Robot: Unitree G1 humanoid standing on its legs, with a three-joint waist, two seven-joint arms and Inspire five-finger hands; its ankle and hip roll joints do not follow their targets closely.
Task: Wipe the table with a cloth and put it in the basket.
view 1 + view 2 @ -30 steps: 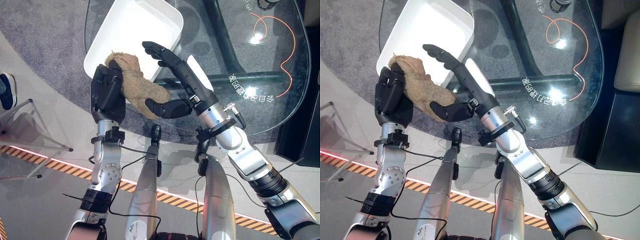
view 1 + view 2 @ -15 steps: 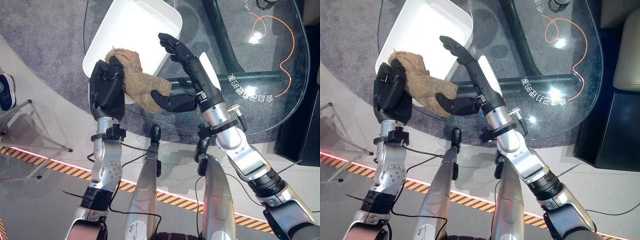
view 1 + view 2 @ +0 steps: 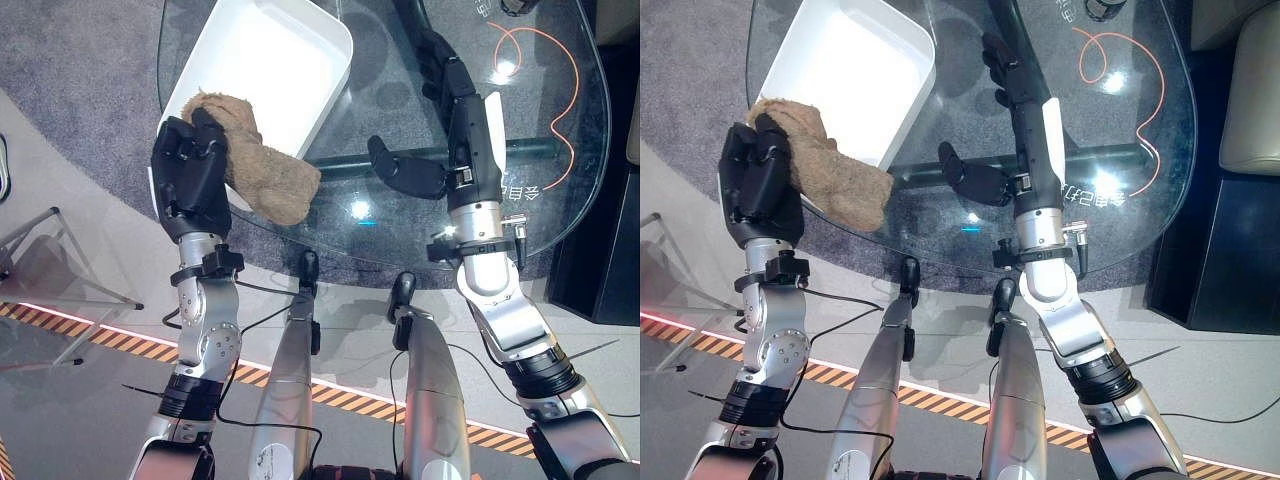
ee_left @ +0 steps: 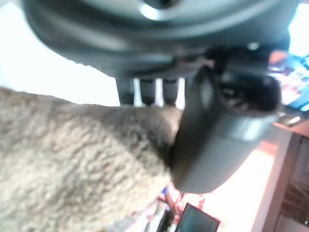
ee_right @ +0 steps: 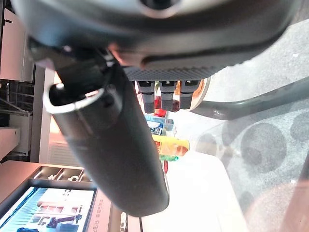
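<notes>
A fluffy tan cloth (image 3: 262,163) hangs from my left hand (image 3: 188,180), whose fingers are curled round its upper end, above the near corner of the white basket (image 3: 290,60). The cloth's lower end droops over the glass table's (image 3: 400,240) near edge. In the left wrist view the cloth (image 4: 72,159) is pressed between the thumb and the fingers. My right hand (image 3: 455,110) is over the middle of the table, apart from the cloth, with straight fingers pointing away and the thumb (image 3: 405,172) sticking out to the left.
The white basket stands at the table's left end and holds nothing. An orange cable (image 3: 560,90) loops on the glass at the far right. A dark table leg (image 3: 540,150) shows through the glass. A metal stand (image 3: 50,250) is on the floor at left.
My right hand has moved away from the cloth and swung right, over the table's middle. The left hand keeps the cloth and has shifted slightly left and towards the basket's corner.
</notes>
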